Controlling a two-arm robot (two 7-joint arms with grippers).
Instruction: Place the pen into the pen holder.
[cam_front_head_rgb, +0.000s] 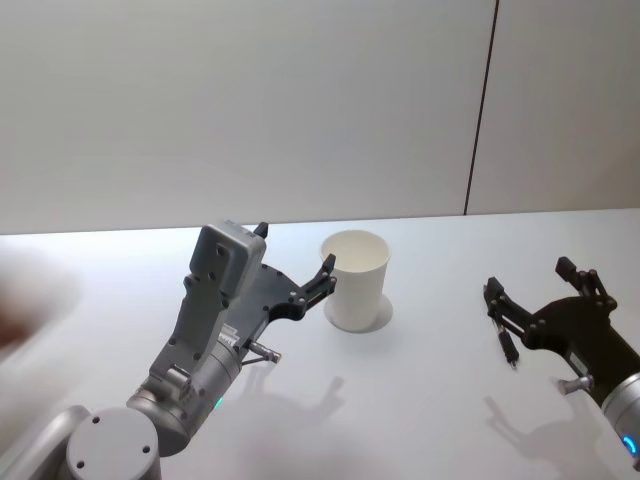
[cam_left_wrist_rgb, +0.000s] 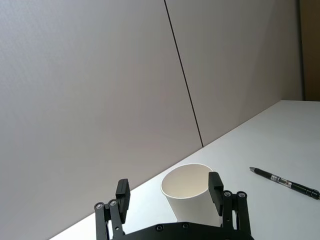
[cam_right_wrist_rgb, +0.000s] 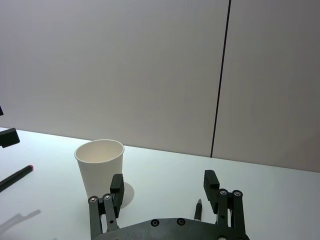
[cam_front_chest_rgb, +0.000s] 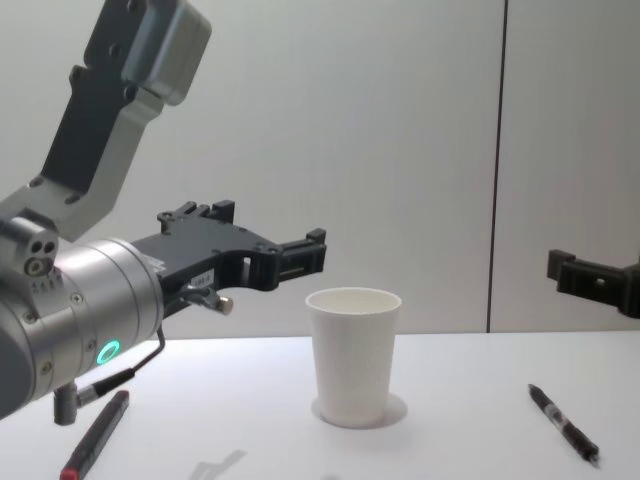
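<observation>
The pen holder (cam_front_head_rgb: 355, 280) is a plain white paper cup standing upright at the middle of the table, also seen as the cup (cam_front_chest_rgb: 352, 355). A black pen (cam_front_head_rgb: 503, 335) lies flat on the table to its right, and in the chest view the pen (cam_front_chest_rgb: 565, 425) rests well below my right gripper (cam_front_chest_rgb: 590, 278). That right gripper (cam_front_head_rgb: 535, 285) hangs open above the pen, whose end (cam_right_wrist_rgb: 198, 210) shows between its fingers. My left gripper (cam_front_head_rgb: 297, 252) is open and raised just left of the cup, level with its rim (cam_left_wrist_rgb: 189, 172). The left wrist view shows the pen (cam_left_wrist_rgb: 285, 183) beyond the cup.
A second dark pen with a red end (cam_front_chest_rgb: 95, 435) lies on the table at the left, under my left arm, also visible as the red-ended pen (cam_right_wrist_rgb: 15, 177). A blurred pale shape (cam_front_head_rgb: 30, 300) sits at the left edge. A plain wall backs the white table (cam_front_head_rgb: 420, 420).
</observation>
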